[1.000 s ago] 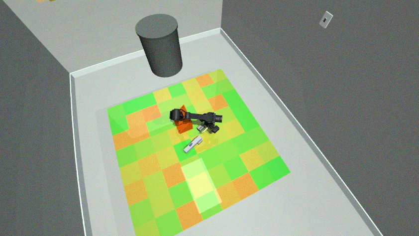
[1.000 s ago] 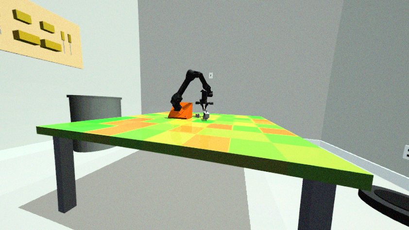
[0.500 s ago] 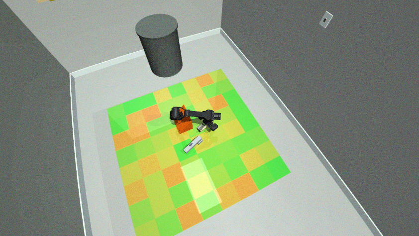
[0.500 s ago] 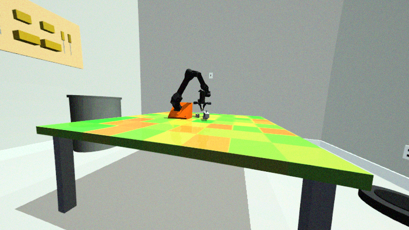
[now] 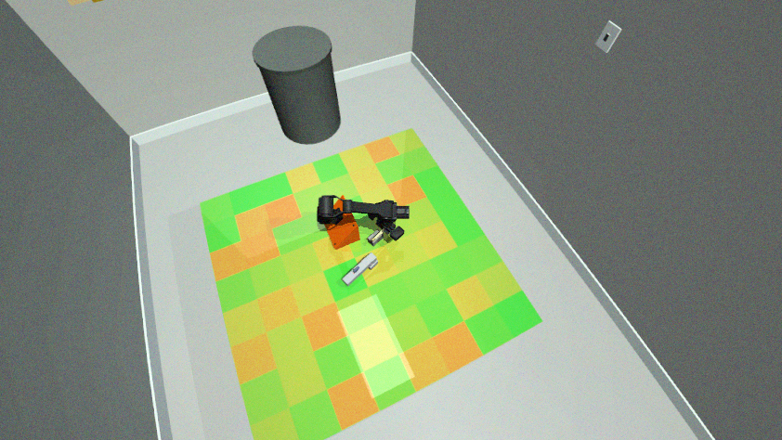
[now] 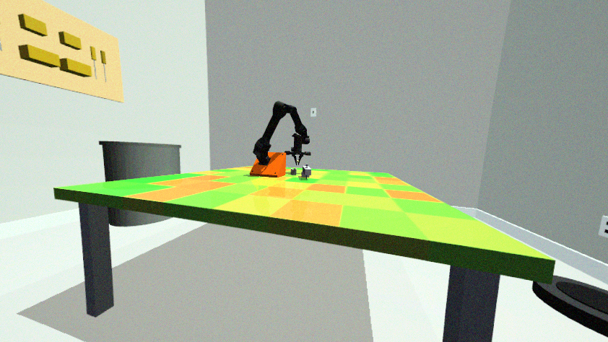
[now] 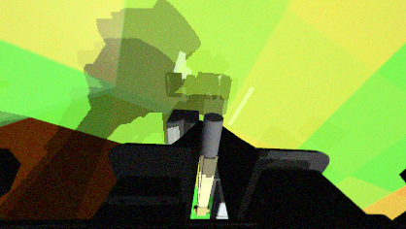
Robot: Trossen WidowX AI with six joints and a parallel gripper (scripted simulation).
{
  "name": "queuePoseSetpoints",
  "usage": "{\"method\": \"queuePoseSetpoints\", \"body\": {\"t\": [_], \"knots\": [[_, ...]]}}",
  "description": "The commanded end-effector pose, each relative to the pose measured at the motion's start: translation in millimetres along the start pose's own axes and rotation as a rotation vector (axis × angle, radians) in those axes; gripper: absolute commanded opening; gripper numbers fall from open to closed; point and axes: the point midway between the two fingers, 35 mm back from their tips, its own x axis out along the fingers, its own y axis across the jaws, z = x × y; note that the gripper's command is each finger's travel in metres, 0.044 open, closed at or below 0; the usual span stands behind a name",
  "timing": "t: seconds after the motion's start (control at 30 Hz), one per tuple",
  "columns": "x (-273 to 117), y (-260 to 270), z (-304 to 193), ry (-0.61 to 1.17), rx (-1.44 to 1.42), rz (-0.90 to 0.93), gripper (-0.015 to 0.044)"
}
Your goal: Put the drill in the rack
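My gripper is shut on the drill bit, a thin rod with a grey round shank and a pale yellow lower part. It holds the drill bit above the table, out of the long body. The small grey rack stands close beside and below my gripper, partly hidden by it in the wrist view. The long pale grey body lies on the table in front of the rack. A small bluish part, perhaps the key, shows on its top. Whether it is pressed down is too small to tell.
The orange base block stands beside the rack, under the arm. The patchwork table top carries all of this. A dark bin stands on the floor beyond the table edge.
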Motion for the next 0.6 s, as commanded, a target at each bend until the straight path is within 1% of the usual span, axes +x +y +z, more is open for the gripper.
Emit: {"method": "queuePoseSetpoints", "body": {"t": [0.0, 0.57], "knots": [[1.1, 8.6, 1.4, -0.002, 0.001, 0.006, 0.0], [5.2, 28.4, 4.9, -0.002, 0.0, 0.006, 0.0]]}}
